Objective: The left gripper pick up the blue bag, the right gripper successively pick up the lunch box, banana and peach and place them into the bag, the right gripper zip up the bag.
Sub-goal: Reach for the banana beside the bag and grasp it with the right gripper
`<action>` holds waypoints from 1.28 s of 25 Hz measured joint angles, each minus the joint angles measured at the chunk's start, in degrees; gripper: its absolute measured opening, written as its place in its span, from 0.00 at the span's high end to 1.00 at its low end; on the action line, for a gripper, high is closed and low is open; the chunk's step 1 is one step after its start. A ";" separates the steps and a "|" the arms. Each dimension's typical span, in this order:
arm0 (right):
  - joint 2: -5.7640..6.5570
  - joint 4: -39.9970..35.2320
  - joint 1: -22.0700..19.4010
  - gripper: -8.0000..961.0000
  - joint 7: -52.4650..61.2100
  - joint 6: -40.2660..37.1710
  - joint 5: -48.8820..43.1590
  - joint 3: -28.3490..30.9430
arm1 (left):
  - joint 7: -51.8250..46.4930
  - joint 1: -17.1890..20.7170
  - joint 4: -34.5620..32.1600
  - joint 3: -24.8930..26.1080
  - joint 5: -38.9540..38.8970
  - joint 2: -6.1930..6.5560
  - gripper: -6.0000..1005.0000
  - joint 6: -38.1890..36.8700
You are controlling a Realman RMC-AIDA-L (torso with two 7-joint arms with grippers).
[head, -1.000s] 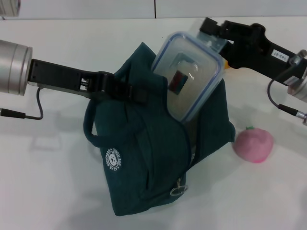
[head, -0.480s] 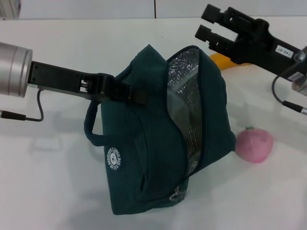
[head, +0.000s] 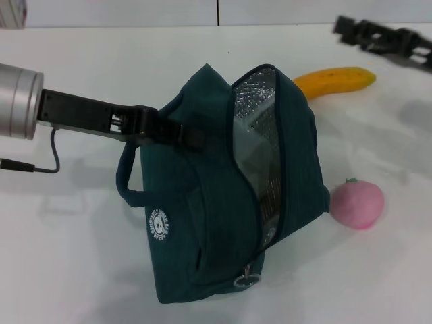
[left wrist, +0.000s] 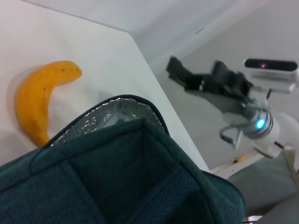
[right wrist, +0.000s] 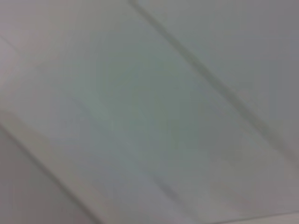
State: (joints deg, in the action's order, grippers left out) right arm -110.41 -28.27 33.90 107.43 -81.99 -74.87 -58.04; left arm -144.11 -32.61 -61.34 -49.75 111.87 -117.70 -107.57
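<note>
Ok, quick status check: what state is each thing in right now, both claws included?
Blue bag: upright, unzipped, mouth open, foil lining showing.
Left claw: shut on the blue bag's top edge, holding it up.
Right claw: open, empty, raised clear of the bag.
Banana: lying on the table behind the bag, untouched.
Peach: on the table beside the bag, untouched.
Lunch box: inside the bag, partly visible.

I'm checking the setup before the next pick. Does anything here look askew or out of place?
Only the blue bag: it leans rather than standing square, held up by the left gripper with its foil-lined mouth gaping. The banana and peach lie intact on the table. Nothing is spilled.
</note>
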 joint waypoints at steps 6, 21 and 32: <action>4.88 -0.54 2.07 0.24 -1.51 9.54 -4.44 -0.10 | 0.14 -0.23 0.00 0.00 -0.12 -0.07 0.96 0.00; 4.71 3.83 21.93 0.24 6.86 30.34 -40.67 -0.56 | 0.94 -2.49 2.31 -0.05 -0.35 -0.34 0.96 0.50; 4.21 5.96 28.17 0.24 14.67 31.36 -60.34 -0.60 | 1.63 -3.52 3.77 -0.44 -0.38 -0.82 0.96 1.66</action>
State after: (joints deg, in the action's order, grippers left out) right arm -106.20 -22.32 62.07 122.10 -50.62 -135.21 -58.64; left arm -142.47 -36.12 -57.57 -50.18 111.49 -118.51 -105.91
